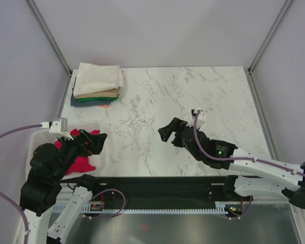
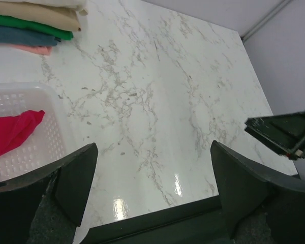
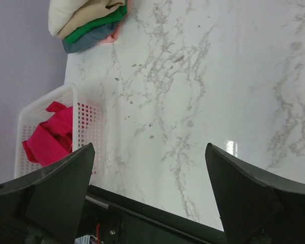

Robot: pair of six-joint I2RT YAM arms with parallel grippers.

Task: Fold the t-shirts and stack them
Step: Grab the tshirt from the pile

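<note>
Several folded t-shirts (image 1: 96, 85), cream on top, then tan, green and dark blue, lie stacked at the table's back left corner; the stack also shows in the left wrist view (image 2: 30, 23) and the right wrist view (image 3: 86, 20). A crimson-red t-shirt (image 1: 80, 162) lies crumpled in the white basket (image 1: 35, 133) at the near left. My left gripper (image 1: 94, 138) hovers over the basket's right side, open and empty (image 2: 152, 147). My right gripper (image 1: 170, 129) hangs above the middle of the table, open and empty (image 3: 148, 147).
The marble table (image 1: 193, 101) is walled on the left, right and back. The perforated basket (image 3: 89, 127) stands against the left wall near the front edge. A black rail (image 1: 168, 183) runs along the near edge. A pink cloth edge peeks from under the stack.
</note>
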